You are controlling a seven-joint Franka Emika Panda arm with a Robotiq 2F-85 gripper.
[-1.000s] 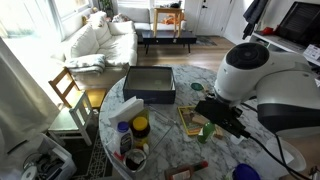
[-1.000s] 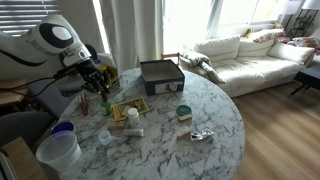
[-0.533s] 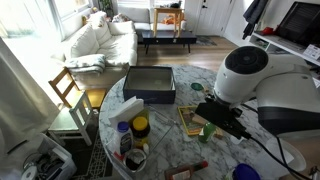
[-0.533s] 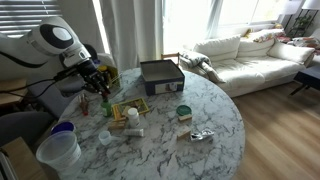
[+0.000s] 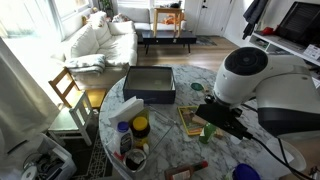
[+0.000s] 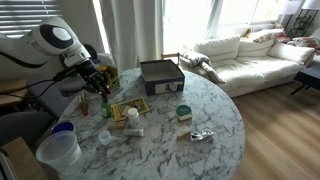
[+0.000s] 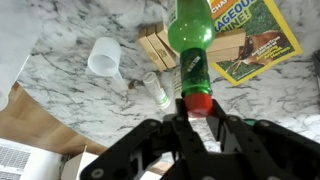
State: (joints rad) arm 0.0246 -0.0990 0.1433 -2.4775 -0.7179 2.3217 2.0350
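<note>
In the wrist view a green plastic bottle (image 7: 190,40) with a red cap (image 7: 197,99) stands on the marble table (image 7: 70,95). My gripper (image 7: 198,103) reaches down over it, with one black finger on each side of the cap and pressed against it. The gripper appears shut on the cap. In both exterior views the gripper (image 5: 213,117) (image 6: 97,84) hangs low over the table edge nearest the arm. The bottle is partly hidden there by the hand.
Beside the bottle lie a white scoop (image 7: 105,57), a small white tube (image 7: 157,92), a wooden block (image 7: 158,45) and a yellow-bordered magazine (image 7: 255,40). A dark box (image 6: 161,75) sits near the table's edge. A blue-lidded tub (image 6: 58,148), a round green lid (image 6: 184,112) and a yellow-lidded jar (image 5: 141,127) stand around.
</note>
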